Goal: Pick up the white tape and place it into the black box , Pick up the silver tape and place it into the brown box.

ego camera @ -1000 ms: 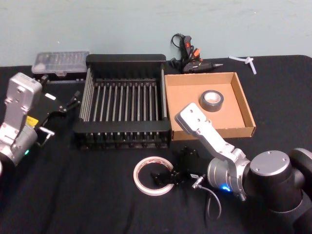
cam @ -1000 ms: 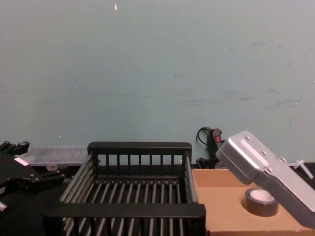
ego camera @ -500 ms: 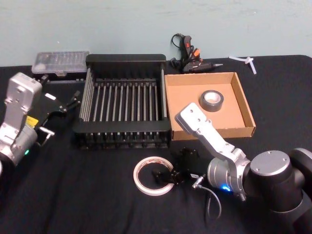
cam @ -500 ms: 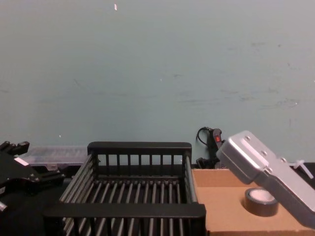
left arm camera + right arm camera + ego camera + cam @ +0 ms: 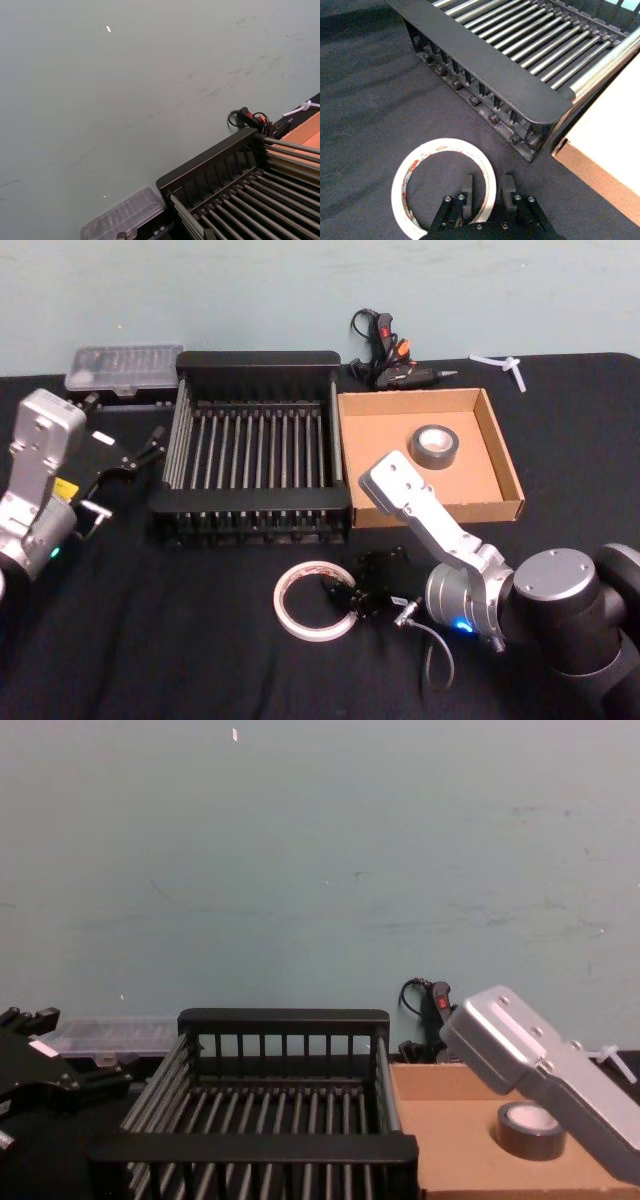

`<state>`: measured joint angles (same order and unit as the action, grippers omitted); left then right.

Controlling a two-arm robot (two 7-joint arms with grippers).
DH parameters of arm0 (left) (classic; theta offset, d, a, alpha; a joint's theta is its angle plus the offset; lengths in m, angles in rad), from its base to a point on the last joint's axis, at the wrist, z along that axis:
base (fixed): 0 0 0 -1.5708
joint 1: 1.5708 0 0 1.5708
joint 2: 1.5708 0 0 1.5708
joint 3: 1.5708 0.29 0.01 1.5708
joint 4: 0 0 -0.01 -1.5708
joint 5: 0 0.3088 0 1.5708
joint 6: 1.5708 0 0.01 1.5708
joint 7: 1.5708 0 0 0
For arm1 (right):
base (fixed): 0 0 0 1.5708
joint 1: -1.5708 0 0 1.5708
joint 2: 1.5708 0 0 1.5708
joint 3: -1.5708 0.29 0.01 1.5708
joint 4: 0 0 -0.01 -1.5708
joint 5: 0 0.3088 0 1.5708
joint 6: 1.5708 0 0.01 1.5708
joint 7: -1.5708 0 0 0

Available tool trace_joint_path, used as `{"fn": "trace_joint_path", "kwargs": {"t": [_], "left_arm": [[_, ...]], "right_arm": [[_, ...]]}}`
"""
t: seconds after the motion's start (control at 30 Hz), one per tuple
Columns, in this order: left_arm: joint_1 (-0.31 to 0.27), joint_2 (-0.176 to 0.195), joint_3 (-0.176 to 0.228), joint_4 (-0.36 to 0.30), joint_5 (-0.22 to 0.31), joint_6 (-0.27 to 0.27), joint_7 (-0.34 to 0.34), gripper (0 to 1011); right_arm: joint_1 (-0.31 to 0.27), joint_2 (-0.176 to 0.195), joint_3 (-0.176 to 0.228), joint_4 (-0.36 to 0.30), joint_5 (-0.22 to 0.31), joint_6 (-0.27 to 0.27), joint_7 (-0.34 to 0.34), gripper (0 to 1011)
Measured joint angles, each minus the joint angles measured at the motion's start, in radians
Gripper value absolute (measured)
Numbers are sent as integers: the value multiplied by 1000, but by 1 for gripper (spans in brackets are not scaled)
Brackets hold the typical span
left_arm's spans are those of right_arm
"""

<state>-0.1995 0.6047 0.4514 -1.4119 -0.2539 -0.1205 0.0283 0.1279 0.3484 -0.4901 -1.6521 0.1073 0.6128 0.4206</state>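
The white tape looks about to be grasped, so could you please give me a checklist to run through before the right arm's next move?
1. White tape lies flat on the table, in front of the black box: ok.
2. Right end effector straddles the ring's wall, one finger inside, one outside: ok.
3. Fingers closed on the tape: not ok, a gap shows either side.
4. Black box interior free for the drop: ok.
5. Silver tape already in the brown box: ok.
6. Left end effector sits left of the black box, out of the way: ok.
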Motion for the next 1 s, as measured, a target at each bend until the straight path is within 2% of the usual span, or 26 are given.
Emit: {"fn": "trace_joint_path", "kwargs": {"t": [0.03, 0.07, 0.33, 0.5, 1.0], "left_arm": [[0, 0, 0, 0, 0, 0, 0, 1000], [0, 0, 0, 0, 0, 0, 0, 1002], [0, 0, 0, 0, 0, 0, 0, 1002], [0, 0, 0, 0, 0, 0, 0, 1002], [0, 0, 0, 0, 0, 0, 0, 1001]], "right_arm": [[0, 0, 0, 0, 0, 0, 0, 417], [0, 0, 0, 0, 0, 0, 0, 346], [0, 0, 0, 0, 0, 0, 0, 124], [0, 0, 0, 0, 0, 0, 0, 97], [-6, 4, 8, -8, 12, -15, 9, 97]]}}
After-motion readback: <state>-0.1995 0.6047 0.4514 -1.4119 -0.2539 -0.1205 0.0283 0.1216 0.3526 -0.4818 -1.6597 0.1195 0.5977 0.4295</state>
